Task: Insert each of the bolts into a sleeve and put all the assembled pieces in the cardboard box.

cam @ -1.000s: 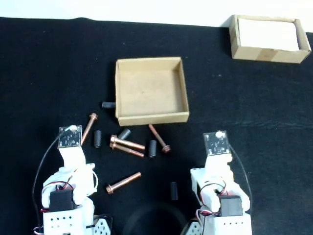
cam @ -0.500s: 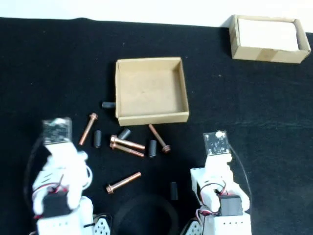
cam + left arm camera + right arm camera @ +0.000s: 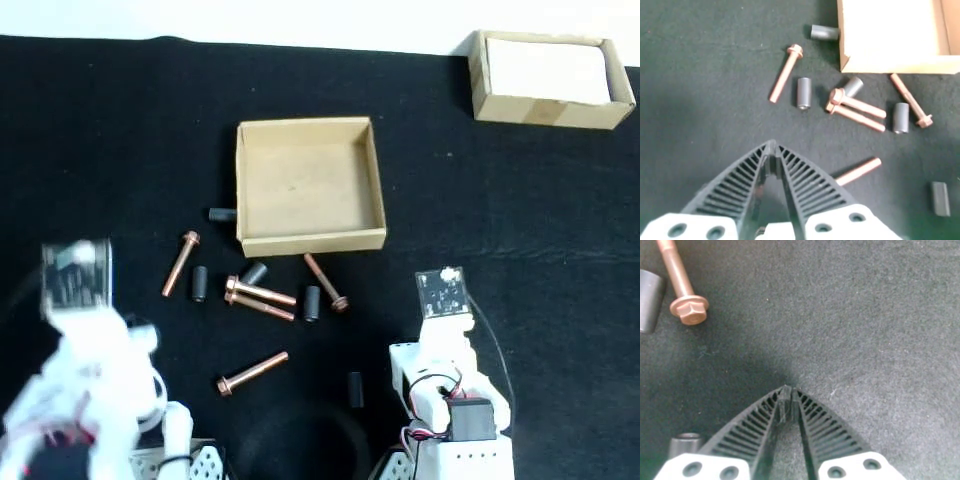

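Black desk meets a white strip at frame top. Cardboard box sits centre, bare cloth to its right. Bolts and sleeves lie scattered below it. Left claw and right claw are clenched, tips together.

The right gripper hangs over black felt, its ribbed fingers pressed together at the tips with nothing between them. Out ahead lies a copper bolt, its flanged hex head nearest the gripper. A dark sleeve rests just beside that head. A second sleeve, its open end showing, sits close by one finger's base.
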You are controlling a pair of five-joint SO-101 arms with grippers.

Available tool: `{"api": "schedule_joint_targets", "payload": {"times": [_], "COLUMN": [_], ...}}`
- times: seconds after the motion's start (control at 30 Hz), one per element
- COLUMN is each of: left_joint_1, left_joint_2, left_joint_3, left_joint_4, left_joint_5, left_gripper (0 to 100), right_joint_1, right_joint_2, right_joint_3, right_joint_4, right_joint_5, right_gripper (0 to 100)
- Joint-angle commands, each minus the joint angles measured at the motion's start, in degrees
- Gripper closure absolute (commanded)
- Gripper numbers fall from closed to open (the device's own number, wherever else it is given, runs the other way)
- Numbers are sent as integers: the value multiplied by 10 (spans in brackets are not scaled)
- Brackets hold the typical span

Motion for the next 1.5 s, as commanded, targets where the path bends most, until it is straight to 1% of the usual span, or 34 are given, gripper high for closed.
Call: {"api": "schedule_joint_targets", "payload": {"times": [0.0,0.1,0.2,0.33,0.4,0.47,0.53,0.63,0.67,0.7,0.8,0.9,0.97,1.03,1.1,1.2,1.27,1.37,1.4,1.47], "left_joint_1": [7,10,10,11,12,12,12,12,12,12,12,12,12,12,12,12,11,10,11,12], "left_joint_2": [118,196,257,308,324,334,336,341,341,341,341,341,341,342,342,362,393,451,466,486], "left_joint_3": [-67,-84,-84,-84,-84,-83,-74,-48,-38,-30,-22,-24,-24,-24,-24,-24,-22,-22,-22,-23], "left_joint_4": [5,31,33,34,35,36,37,37,37,37,37,37,37,38,38,38,38,38,38,38], "left_joint_5": [2,2,7,75,93,94,96,96,96,96,97,97,97,98,98,98,98,98,98,97], "left_gripper": [990,990,992,990,990,990,990,990,990,990,990,990,990,990,990,990,990,990,990,990], "right_joint_1": [-3,-3,-3,-27,-27,-13,21,44,51,54,25,-1,-3,-5,-5,-6,-6,-7,-20,-70], "right_joint_2": [-1,-1,-1,-1,-1,-1,-1,4,5,5,2,15,58,134,233,400,499,607,630,670], "right_joint_3": [74,74,74,76,73,45,-10,-114,-148,-179,-225,-288,-336,-396,-458,-524,-554,-583,-590,-598], "right_joint_4": [1,1,1,-23,-48,-54,-53,-47,-32,-14,33,70,102,146,197,272,295,299,298,298], "right_joint_5": [-1,-1,0,-2,-2,-2,-3,-53,-64,-60,-41,-69,-78,-79,-79,-79,-82,-118,-133,-155], "right_gripper": [991,991,991,991,983,947,876,755,722,694,666,686,722,768,807,836,841,841,840,840]}}
